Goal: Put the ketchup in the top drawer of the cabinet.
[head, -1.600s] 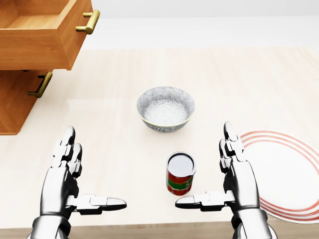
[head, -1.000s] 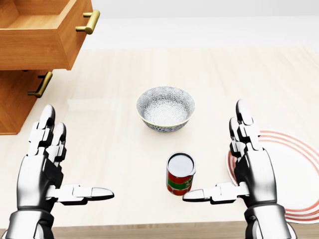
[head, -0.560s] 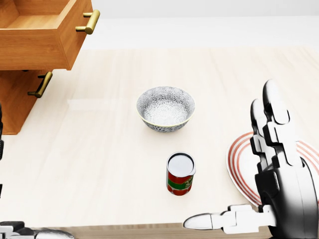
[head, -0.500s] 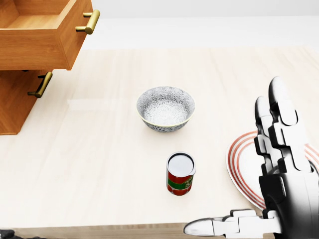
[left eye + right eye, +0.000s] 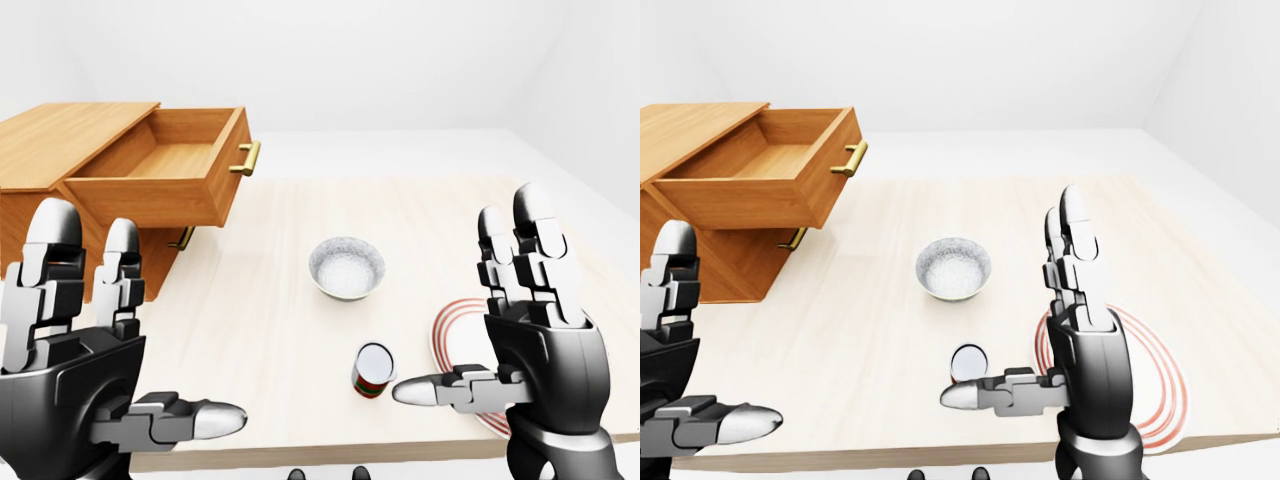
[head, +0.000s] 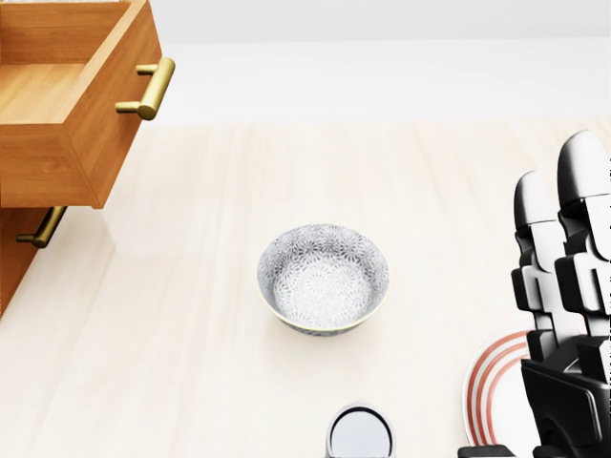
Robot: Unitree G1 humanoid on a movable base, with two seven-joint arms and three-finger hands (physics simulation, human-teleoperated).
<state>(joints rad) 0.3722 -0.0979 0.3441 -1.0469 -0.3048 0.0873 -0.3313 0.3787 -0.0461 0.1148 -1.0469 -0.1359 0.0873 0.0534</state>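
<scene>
Right hand (image 5: 540, 340): raised and open, fingers straight up, thumb stuck out sideways toward the can; it grips nothing
Left hand (image 5: 75, 345): open the same way, palm facing away at the lower left of the left-eye view, empty, well apart from the can
Change: both hands have come up from beside the can to a high, spread pose, and the head view has shifted, so the can now sits cut off at its bottom edge and the bowl lies mid-frame; that shift is the camera, not the things
Can (image 5: 374, 369): the ketchup, red label, pale lid, upright on the table (image 5: 280, 330) near its lower edge, just left of the right thumb tip, untouched
Plate (image 5: 450, 345): red-ringed, beside the can, partly behind the right hand
Bowl (image 6: 323, 279): patterned, empty, above the can
Drawer (image 5: 165, 170): top one, pulled out and empty, upper left
Meaning: grasp not begun; hands must drop back to the can
</scene>
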